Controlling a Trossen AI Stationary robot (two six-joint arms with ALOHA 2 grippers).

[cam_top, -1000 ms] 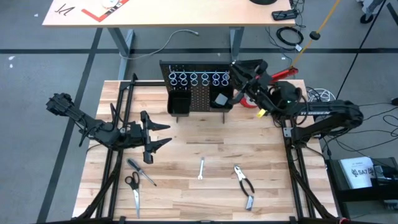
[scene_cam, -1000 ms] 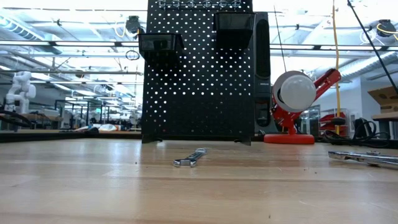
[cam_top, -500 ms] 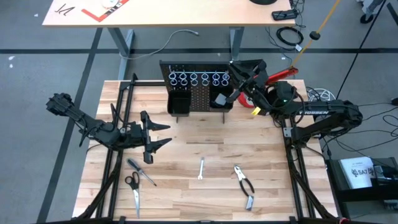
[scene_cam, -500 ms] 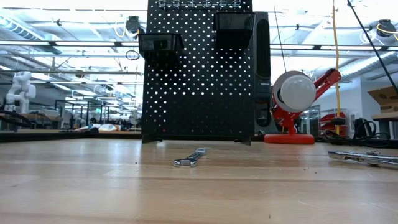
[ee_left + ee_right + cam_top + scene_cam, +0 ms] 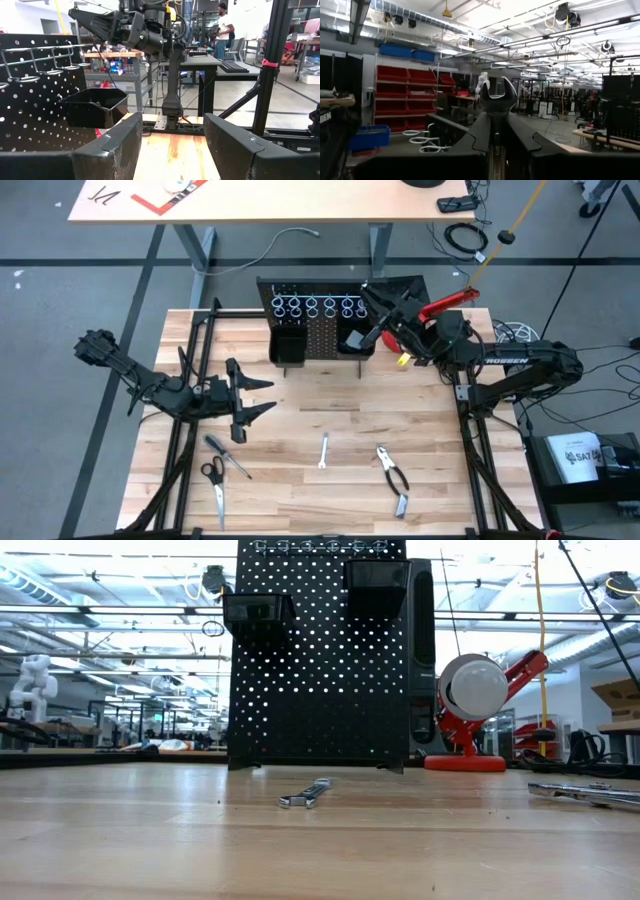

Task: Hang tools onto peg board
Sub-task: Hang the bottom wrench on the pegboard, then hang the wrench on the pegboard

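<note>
The pale butcher-block wooden surface point(image 5: 320, 410) looks smooth and matt. The black perforated peg board point(image 5: 320, 670) is matt metal with shiny silver wire rings point(image 5: 320, 306). The small silver wrench point(image 5: 306, 794) gleams; black bins point(image 5: 95, 106) look glossy plastic.

Two dark jointed arms showing over a pale wooden table

The left arm point(image 5: 150, 385) is showing matte black, angular links and broad, wedge-shaped fingers point(image 5: 107, 150); the right arm point(image 5: 520, 370) is wearing white lettering along one link and a yellow tag near its wrist; black cables are trailing beside its base; its fingers point(image 5: 475, 140) are looking dark and tapered.
</note>
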